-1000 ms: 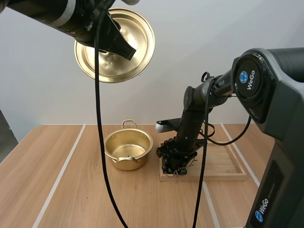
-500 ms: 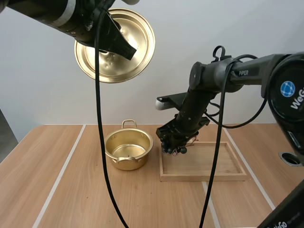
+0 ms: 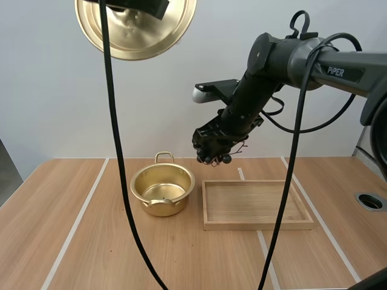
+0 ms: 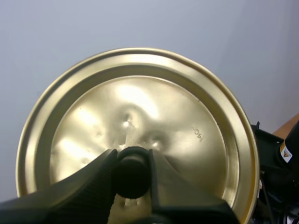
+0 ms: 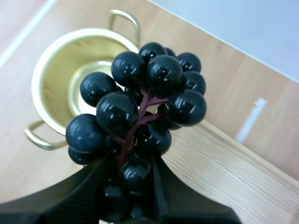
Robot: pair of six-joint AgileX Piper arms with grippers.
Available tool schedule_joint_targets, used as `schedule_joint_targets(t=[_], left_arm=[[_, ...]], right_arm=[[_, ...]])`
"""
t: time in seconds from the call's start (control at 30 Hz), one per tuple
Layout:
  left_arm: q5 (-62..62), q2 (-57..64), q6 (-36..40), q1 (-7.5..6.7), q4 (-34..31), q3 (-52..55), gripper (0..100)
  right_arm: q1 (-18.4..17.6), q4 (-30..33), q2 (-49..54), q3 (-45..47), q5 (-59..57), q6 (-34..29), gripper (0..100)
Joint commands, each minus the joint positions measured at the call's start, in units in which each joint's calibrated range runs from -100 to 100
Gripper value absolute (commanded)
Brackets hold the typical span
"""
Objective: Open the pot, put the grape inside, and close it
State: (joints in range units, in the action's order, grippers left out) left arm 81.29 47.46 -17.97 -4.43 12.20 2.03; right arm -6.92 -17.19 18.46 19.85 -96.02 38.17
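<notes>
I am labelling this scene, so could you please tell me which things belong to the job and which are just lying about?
Belong to the job: open golden metal pot; round golden metal lid, up high; bunch of glossy black grapes, in the air.
Lying about: shallow rectangular wooden tray, empty, beside the pot.

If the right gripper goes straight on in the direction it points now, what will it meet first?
The right gripper, shut on the grapes, points down toward the rim of the pot. The bunch would probably touch the pot first, or the table just beside it; depth is unclear.
</notes>
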Motion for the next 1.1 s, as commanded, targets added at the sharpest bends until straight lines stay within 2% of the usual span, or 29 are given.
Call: schedule_joint_targets(t=[0.0, 0.23, 0.43, 0.77, 1.07], left_arm=[[-1.79, 1.78, 1.61, -0.24, 1.21, -2.0, 0], [-0.85, 3.69, 1.65, -0.24, 0.65, -2.12, 0], [1.62, 3.69, 1.65, -0.24, 0.53, -2.12, 0], [3.92, 3.69, 1.77, -0.24, 0.42, -2.12, 0], [6.12, 3.69, 1.77, -0.24, 0.42, -2.12, 0]], right_arm=[[-1.52, -1.61, -0.79, -1.01, -1.05, 1.41, 0], [-7.07, -1.4, -6.8, -1.01, 0.25, 1.1, 0], [-9.96, -1.4, -11.1, -1.01, 4.99, 1.01, 0], [-10.33, -0.48, -16.28, -1.43, 15.22, 1.4, 0], [-10.33, -0.03, -21.75, -10.01, 15.95, 1.1, 0]])
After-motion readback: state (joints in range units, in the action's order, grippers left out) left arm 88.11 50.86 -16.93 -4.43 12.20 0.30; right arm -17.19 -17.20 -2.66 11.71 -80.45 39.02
